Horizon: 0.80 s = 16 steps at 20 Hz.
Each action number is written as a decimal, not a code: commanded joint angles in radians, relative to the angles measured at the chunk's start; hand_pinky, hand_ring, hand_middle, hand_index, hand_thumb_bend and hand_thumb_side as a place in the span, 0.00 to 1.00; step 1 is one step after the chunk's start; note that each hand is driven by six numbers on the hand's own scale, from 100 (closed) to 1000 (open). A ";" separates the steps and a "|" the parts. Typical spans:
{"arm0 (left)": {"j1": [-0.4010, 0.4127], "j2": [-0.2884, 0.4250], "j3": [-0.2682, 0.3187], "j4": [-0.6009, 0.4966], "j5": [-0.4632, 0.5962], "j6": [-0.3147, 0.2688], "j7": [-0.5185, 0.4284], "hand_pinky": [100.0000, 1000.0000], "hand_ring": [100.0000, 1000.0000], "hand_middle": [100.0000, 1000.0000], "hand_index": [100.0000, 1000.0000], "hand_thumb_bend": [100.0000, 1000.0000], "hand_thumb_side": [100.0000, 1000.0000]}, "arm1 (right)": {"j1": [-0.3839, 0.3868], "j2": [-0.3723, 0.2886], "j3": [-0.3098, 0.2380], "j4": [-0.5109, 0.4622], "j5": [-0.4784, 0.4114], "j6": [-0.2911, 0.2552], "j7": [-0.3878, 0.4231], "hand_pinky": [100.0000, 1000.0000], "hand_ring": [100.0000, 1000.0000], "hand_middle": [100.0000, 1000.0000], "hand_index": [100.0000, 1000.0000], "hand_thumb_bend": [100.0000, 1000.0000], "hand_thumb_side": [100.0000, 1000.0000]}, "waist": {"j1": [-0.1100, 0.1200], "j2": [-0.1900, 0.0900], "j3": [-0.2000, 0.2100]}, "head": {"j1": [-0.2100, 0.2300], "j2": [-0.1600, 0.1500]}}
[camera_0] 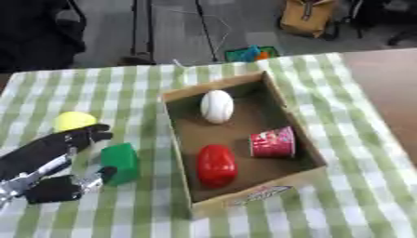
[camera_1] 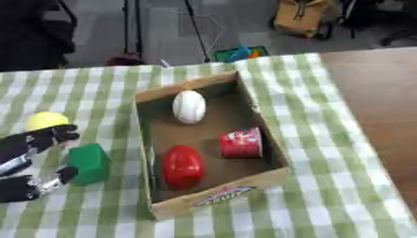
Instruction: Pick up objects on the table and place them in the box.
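A cardboard box (camera_0: 303, 130) lies on the checked cloth. Inside it are a white baseball (camera_0: 217, 106), a red rounded object (camera_0: 216, 165) and a red cup (camera_0: 272, 142) on its side. Left of the box a green block (camera_0: 120, 160) stands on the cloth, with a yellow ball (camera_0: 73, 121) farther back. My left hand (camera_0: 49, 160) comes in from the lower left and is open. Its fingers (camera_0: 85, 136) reach over the block's left side just below the yellow ball, and its thumb (camera_0: 91, 179) touches the block's lower left corner. My right hand shows in no view.
A green-and-white checked cloth (camera_0: 358, 195) covers the table, with bare brown tabletop (camera_0: 387, 83) at the right. Beyond the far edge are a yellow bag (camera_0: 308, 17), a small colourful item (camera_0: 251, 54) and dark chair legs on the floor.
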 commanded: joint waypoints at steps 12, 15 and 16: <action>-0.031 0.001 -0.002 0.018 -0.143 -0.008 -0.002 1.00 1.00 1.00 1.00 0.45 1.00 | -0.009 -0.015 0.003 -0.023 -0.011 -0.004 0.009 0.58 0.67 0.54 0.71 0.00 0.59 | -0.006 -0.012 0.001 | 0.005 -0.018; -0.036 0.003 -0.009 0.029 -0.140 -0.015 -0.022 1.00 1.00 1.00 1.00 0.45 1.00 | -0.010 -0.015 0.004 -0.023 -0.013 -0.005 0.011 0.58 0.67 0.54 0.71 0.00 0.59 | -0.007 -0.010 0.001 | 0.006 -0.018; -0.038 0.004 -0.010 0.032 -0.138 -0.016 -0.028 1.00 1.00 1.00 1.00 0.46 1.00 | -0.010 -0.015 0.004 -0.023 -0.013 -0.005 0.011 0.58 0.67 0.54 0.71 0.00 0.59 | -0.007 -0.010 0.001 | 0.006 -0.019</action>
